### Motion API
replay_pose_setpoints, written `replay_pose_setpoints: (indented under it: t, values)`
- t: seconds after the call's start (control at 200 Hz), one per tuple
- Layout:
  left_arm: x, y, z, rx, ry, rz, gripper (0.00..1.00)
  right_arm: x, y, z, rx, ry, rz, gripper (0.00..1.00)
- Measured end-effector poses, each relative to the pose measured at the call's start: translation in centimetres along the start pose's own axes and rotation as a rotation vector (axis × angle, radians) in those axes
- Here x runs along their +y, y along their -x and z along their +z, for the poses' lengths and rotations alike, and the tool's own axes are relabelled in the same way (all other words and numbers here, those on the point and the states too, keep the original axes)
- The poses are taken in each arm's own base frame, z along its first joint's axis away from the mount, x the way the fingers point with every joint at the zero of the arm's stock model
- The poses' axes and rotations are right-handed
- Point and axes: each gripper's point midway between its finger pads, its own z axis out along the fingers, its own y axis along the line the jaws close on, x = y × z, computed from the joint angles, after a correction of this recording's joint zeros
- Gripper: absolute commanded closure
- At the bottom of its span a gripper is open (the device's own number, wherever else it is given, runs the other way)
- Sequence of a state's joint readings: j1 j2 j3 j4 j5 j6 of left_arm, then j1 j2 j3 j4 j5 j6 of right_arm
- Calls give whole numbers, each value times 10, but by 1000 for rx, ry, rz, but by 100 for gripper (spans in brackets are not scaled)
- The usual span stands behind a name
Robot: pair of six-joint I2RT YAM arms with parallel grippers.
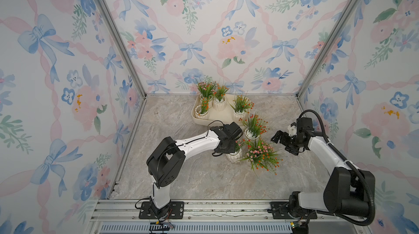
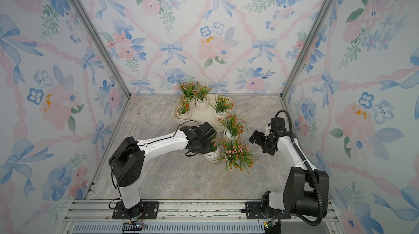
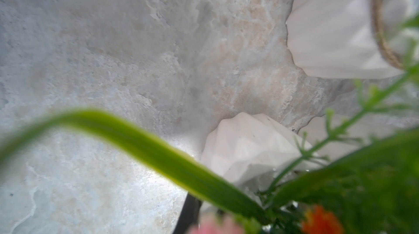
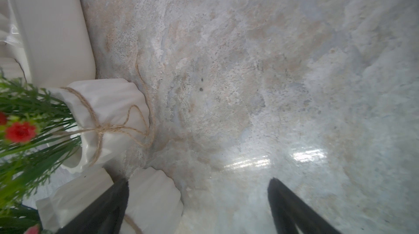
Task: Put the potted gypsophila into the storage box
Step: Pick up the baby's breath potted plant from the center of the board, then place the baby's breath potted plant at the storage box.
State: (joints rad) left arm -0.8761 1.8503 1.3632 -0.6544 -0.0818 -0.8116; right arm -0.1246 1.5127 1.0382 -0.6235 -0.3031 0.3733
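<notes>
The cream storage box (image 1: 194,114) (image 2: 175,114) stands at the back of the table with several potted gypsophila inside. Three more stand in front of it. My left gripper (image 1: 229,147) (image 2: 203,147) is sunk into the sprigs of one white ribbed pot (image 1: 234,156) (image 3: 247,146) and shut on them. Blurred leaves hide most of its jaws; only one dark finger (image 3: 187,213) shows. A pink-flowered pot (image 1: 260,154) (image 4: 156,196) stands just right of it. My right gripper (image 1: 277,138) (image 4: 199,180) hovers open and empty beside that pot.
A red-flowered pot (image 1: 252,133) (image 4: 108,117), tied with twine, stands against the box's front right corner (image 4: 54,30). Floral walls close in the marble table (image 1: 181,176) at the left, back and right. The arm bases sit on the front rail.
</notes>
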Motion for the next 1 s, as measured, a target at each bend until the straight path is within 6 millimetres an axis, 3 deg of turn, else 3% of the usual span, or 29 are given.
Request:
replay_pose_setpoints:
  t: [0.335, 0.585, 0.78, 1.0]
  values:
    - [19, 2, -8, 7, 45, -8, 100, 1, 0, -1, -4, 2, -1, 3]
    - [30, 21, -28, -32, 56, -20, 100, 0, 0, -1, -1, 1, 0, 3]
    - [32, 57, -53, -99, 43, -24, 100, 0, -1, 0, 1, 0, 0, 3]
    - [29, 122, -97, -240, 6, -37, 100, 0, -1, 0, 1, 0, 0, 3]
